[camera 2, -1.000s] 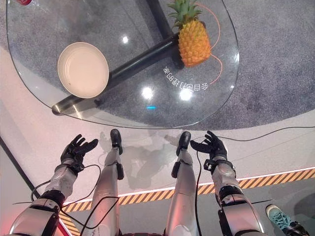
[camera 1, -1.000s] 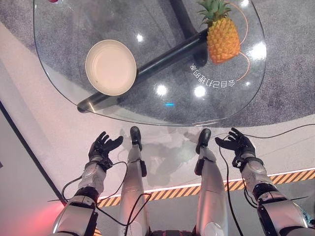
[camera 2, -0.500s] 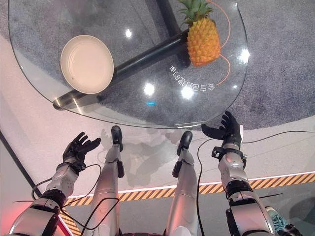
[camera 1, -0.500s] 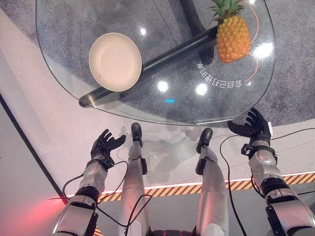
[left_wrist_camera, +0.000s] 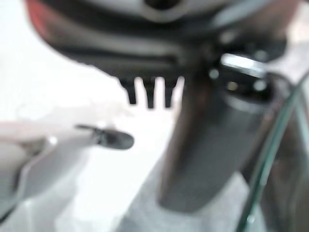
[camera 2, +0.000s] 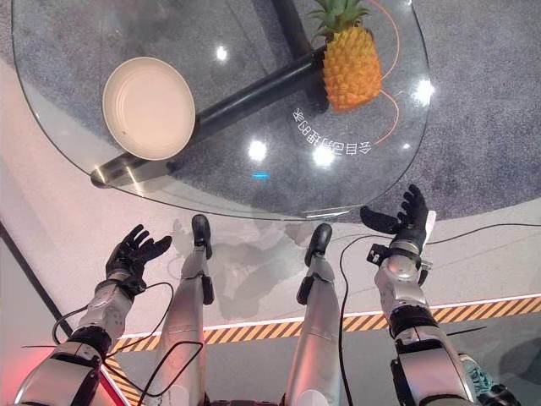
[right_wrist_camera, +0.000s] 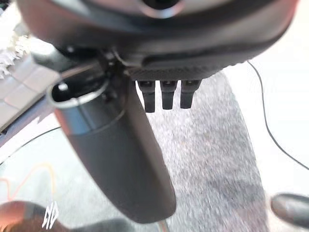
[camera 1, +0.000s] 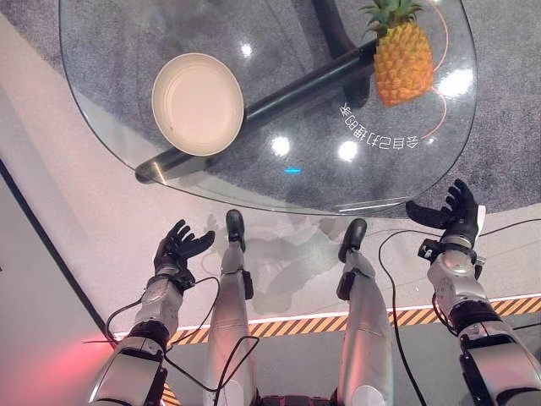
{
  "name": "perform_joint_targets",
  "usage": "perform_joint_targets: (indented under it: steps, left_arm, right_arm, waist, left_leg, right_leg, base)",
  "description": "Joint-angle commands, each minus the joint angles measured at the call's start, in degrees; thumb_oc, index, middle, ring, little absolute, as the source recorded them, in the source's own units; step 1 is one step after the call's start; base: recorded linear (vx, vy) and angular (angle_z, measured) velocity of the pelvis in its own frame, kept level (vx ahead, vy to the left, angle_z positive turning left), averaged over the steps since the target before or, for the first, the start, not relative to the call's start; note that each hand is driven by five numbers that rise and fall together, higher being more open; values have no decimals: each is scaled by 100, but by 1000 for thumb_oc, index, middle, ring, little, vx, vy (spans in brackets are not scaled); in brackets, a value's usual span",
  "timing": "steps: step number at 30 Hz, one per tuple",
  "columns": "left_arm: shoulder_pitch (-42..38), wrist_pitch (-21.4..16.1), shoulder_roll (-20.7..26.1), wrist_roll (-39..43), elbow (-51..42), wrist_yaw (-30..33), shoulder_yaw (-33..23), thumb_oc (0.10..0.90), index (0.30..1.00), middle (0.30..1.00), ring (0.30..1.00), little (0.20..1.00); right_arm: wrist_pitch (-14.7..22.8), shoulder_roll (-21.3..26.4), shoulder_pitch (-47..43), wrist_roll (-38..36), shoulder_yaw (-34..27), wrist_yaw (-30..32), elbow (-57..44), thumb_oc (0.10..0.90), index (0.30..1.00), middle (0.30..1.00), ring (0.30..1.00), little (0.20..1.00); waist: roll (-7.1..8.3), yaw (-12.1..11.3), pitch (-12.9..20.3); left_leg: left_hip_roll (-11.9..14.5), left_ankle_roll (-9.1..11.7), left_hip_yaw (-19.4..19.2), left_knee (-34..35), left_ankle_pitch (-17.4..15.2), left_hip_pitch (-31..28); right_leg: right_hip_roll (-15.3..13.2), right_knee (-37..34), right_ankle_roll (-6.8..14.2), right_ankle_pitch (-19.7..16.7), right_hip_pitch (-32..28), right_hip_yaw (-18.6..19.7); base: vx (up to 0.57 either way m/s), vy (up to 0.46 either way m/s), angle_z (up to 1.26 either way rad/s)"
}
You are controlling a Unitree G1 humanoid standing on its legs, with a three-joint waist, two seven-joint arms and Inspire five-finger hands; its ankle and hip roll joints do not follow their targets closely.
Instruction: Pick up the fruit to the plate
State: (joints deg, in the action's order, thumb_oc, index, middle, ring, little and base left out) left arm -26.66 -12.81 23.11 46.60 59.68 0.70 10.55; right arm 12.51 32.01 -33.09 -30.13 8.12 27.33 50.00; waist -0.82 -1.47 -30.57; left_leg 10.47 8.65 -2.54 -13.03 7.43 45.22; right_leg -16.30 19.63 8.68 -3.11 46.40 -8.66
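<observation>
Orange pineapple (camera 1: 403,69), cream plate (camera 1: 197,103), grey carpet (camera 1: 507,101)

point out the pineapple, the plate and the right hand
pineapple (camera 1: 403,72), left eye view, on its orange body
plate (camera 1: 197,103), left eye view, on its bare middle
right hand (camera 1: 455,216), left eye view, on its palm

- table (camera 1: 127,127): clear glass top, glossy with light glare, dark smooth tube underneath
- plate (camera 1: 197,104): cream, matt-looking
- pineapple (camera 1: 402,63): rough, bumpy skin
- floor (camera 1: 524,101): grey carpet, fuzzy
</observation>
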Motion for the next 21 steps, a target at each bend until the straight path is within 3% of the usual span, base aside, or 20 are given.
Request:
perform_joint_targets:
  steps: [1, 12, 14, 21]
  left_arm:
    - [498, -241, 239, 116, 30, -2, -58, 800, 900, 900, 900, 900]
    - [529, -205, 244, 205, -83, 19, 55, 800, 900, 900, 900, 900]
    - [558, -214, 240, 254, -127, 31, 95, 800, 900, 900, 900, 900]
    - [589, -212, 197, 290, -163, 62, 105, 800, 900, 900, 900, 900]
  right_arm:
    - [380, 1305, -871, 203, -466, 1107, -547, 800, 900, 900, 900, 900]
    - [311, 1489, -900, 559, -568, 2151, -135, 800, 900, 900, 900, 900]
    - [303, 1531, -929, 847, -574, 2692, -245, 800, 900, 900, 900, 900]
    - [289, 1661, -1063, 1468, -617, 3635, -647, 800, 900, 900, 900, 900]
  waist:
    - [-55, -23, 77]
    - [-115, -38, 77]
    - [-123, -32, 77]
    - [-125, -14, 77]
  left_leg:
    - [-49, -148, 358, -523, -356, 59]
    - [-45, -170, 339, -507, -363, 71]
    - [-46, -174, 332, -498, -363, 71]
    - [-42, -184, 302, -442, -356, 9]
  right_leg:
    - [-250, 124, 202, -298, 113, -94]
    - [-255, 104, 207, -297, 117, -106]
    - [-242, 89, 207, -296, 110, -104]
    - [-211, 44, 221, -274, 39, -108]
  base:
    - [0, 0, 0]
    - [0, 0, 0]
    - [0, 0, 0]
    - [-1, 4, 0]
